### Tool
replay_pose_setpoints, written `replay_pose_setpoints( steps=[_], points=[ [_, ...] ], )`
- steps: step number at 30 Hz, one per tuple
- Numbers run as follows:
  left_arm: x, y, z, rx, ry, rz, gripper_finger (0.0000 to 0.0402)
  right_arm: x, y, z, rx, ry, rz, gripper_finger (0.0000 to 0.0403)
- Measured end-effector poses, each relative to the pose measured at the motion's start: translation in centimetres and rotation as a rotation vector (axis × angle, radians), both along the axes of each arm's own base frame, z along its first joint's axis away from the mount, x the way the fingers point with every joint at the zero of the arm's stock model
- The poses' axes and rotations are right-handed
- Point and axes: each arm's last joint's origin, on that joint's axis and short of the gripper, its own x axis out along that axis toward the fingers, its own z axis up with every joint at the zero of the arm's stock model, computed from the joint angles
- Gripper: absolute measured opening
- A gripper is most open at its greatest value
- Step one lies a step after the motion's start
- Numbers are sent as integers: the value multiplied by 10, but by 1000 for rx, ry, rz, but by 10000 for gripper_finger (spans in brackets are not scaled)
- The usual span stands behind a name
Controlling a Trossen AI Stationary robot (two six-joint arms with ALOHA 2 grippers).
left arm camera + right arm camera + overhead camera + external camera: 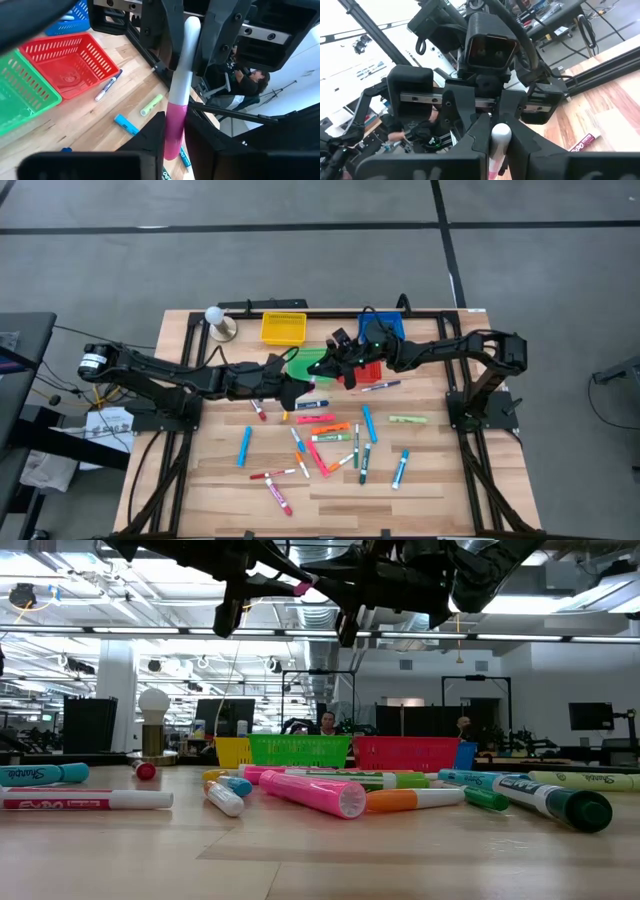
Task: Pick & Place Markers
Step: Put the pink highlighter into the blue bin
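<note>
A marker with a white half and a pink half [181, 85] hangs in the air between my two grippers, above the table near the green basket [305, 363] and the red basket [368, 370]. My left gripper [175, 150] comes from the table's left and is opening around the pink half. My right gripper [497, 150] comes from the right, faces the left one and is shut on the white half. Several other markers [330, 438] in pink, red, orange, blue and green lie loose on the wooden table. My left gripper is opening its two fingers around the marker's pink half [172, 135]. It comes nearly level from the table's left, and the marker runs forward out of the fingers, clear of the table. My right gripper pinches the marker's white end [501, 132] between its two fingers [475, 145]. It comes level from the table's right, opposite the left gripper. The marker is lifted clear.
A yellow basket [283, 327] and a blue basket [385, 328] stand along the far edge, behind the green and red ones. A white bulb on a stand [217, 320] is at the far left. A black frame [480, 405] borders the table's right side.
</note>
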Motion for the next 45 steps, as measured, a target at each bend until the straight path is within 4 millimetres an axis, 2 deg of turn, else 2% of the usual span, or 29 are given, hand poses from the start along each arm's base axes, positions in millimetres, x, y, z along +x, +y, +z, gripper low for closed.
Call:
replay_pose_setpoints(
  steps=[4, 9, 13, 16, 19, 22, 28, 32, 36, 40, 45],
  points=[
    [0, 1, 1, 2, -4, 6, 110, -1, -4, 0, -1, 1, -16, 24],
    [-6, 9, 10, 86, -18, 3, 183, -4, -15, 0, 7, 1, -44, 24],
    [-21, 15, 25, 168, -35, -17, 234, -9, -32, -6, 20, 48, -83, 22],
    [-34, 20, 32, 204, -6, -6, 256, -18, -47, -4, 12, 86, -128, 22],
    [-46, 24, 40, 238, -8, 10, 261, -31, -61, -1, -13, 141, -178, 22],
    [-53, 26, 41, 290, 32, 25, 256, -50, -77, 9, -67, 179, -262, 22],
    [-53, 29, 40, 429, 80, 72, 242, -94, -102, 25, -192, 301, -466, 22],
    [-50, 34, 36, 473, 118, 111, 235, -116, -115, 37, -302, 470, -565, 22],
    [-46, 42, 31, 481, 154, 137, 231, -121, -127, 53, -468, 674, -610, 23],
    [-45, 49, 28, 480, 172, 163, 230, -116, -140, 57, -629, 892, -590, 23],
    [-45, 52, 29, 482, 175, 177, 232, -103, -155, 43, -814, 1172, -524, 25]
  ],
)
